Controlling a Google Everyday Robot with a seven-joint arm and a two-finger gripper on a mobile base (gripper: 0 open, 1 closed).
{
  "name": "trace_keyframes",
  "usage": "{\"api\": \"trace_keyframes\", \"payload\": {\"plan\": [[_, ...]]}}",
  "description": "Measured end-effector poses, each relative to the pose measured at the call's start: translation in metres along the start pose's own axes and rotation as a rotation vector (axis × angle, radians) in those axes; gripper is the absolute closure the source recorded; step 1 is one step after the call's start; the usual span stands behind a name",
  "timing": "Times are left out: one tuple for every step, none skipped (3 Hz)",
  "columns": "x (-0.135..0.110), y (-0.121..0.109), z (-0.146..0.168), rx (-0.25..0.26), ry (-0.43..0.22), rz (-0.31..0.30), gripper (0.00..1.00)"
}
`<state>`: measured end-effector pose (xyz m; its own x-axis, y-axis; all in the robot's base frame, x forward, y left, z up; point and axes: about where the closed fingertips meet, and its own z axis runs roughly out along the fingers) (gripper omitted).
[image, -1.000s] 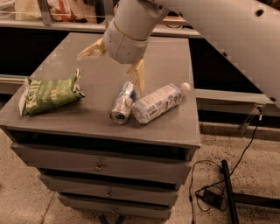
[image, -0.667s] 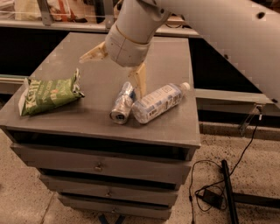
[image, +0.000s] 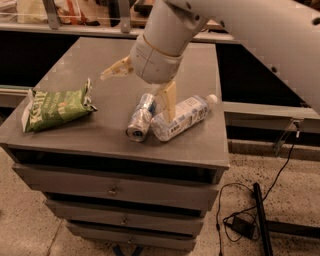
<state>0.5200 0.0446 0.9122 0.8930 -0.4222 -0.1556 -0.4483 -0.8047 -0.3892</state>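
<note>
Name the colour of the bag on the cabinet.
The bag is green with white lettering, in the camera view; the open pincer hovers over the can.

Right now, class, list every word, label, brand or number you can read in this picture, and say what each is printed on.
Green bag: white lettering that seems to begin "KET"; the rest is too blurred to read.
Can: print too blurred to read.
Bottle: label too blurred to read.
Gripper, open just above the can and bottle: no text.
Drawer cabinet: no text.
</note>
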Motion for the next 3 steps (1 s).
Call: {"api": "trace_keyframes", "payload": {"plan": [[-0.005,0.009,0.004,-0.017,-0.024,0.022,0.0],[-0.007,0.013,0.015,-0.028,-0.049,0.0,0.0],[-0.002,0.017,0.022,-0.032,-0.063,-0.036,0.0]]}}
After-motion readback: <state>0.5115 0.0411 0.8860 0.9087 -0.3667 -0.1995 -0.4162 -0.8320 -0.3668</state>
